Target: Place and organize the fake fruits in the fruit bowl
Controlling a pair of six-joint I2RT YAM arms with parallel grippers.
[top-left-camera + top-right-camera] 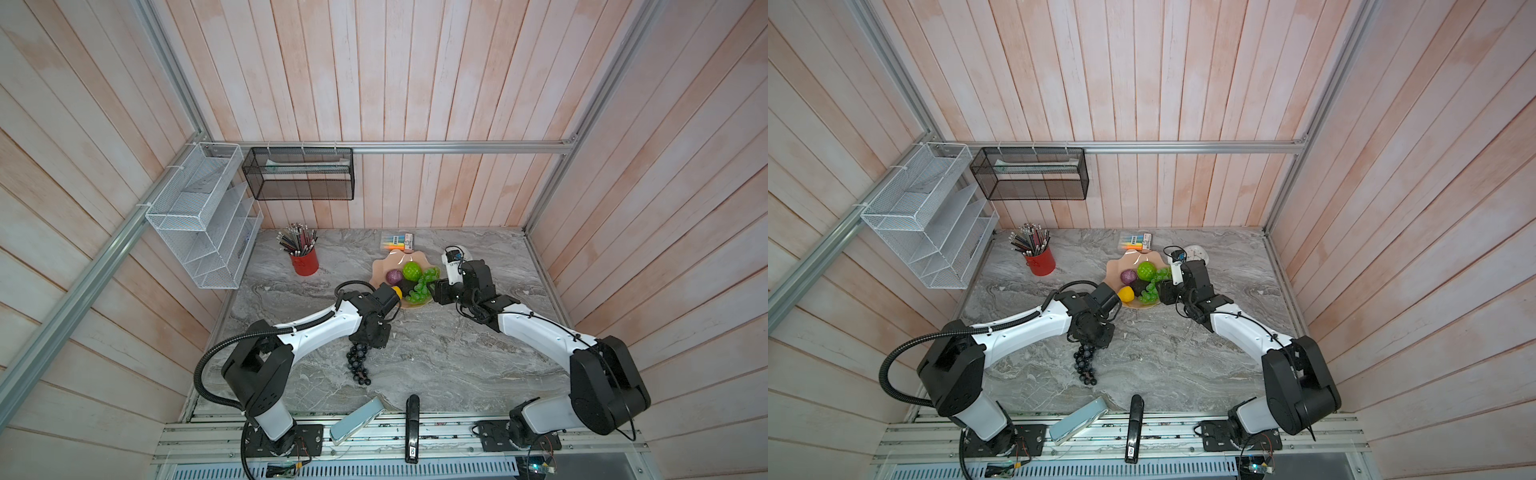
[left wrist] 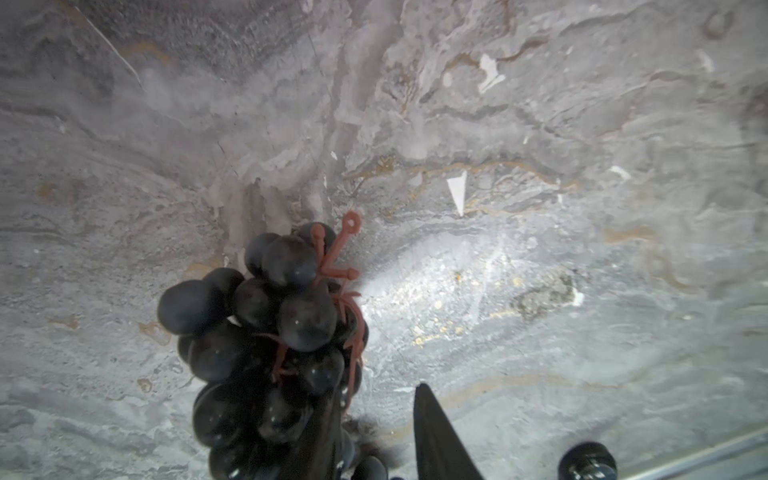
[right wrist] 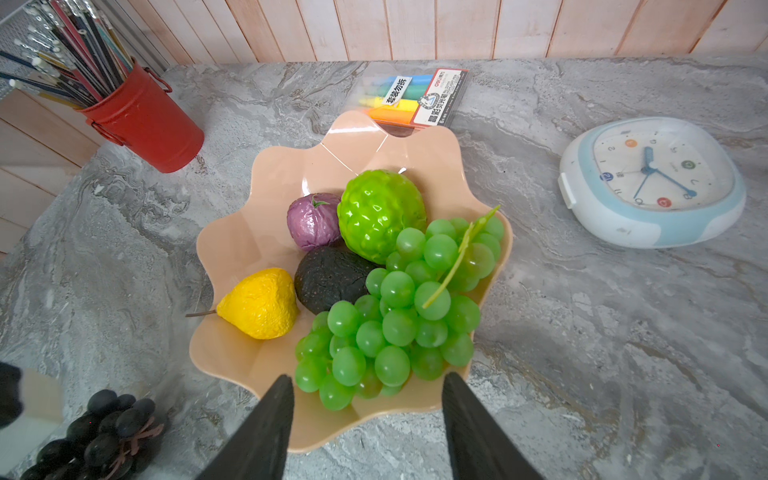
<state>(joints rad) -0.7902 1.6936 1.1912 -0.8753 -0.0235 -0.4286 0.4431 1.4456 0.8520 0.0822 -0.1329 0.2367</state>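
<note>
near: black grape bunch (image 1: 358,360) lay on the worktop (image 1: 436,357), outside the fruit bowl (image 3: 249,232) | bowl: held yellow fruit (image 3: 259,303), avocado (image 3: 332,278), purple fruit (image 3: 313,220), bumpy green fruit (image 3: 380,208), green grape bunch (image 3: 399,316) | left gripper (image 2: 374,407) pointed down over the black bunch, grip on it unclear | right gripper (image 3: 368,376) hovered spread and empty at the bowl's rim
</note>
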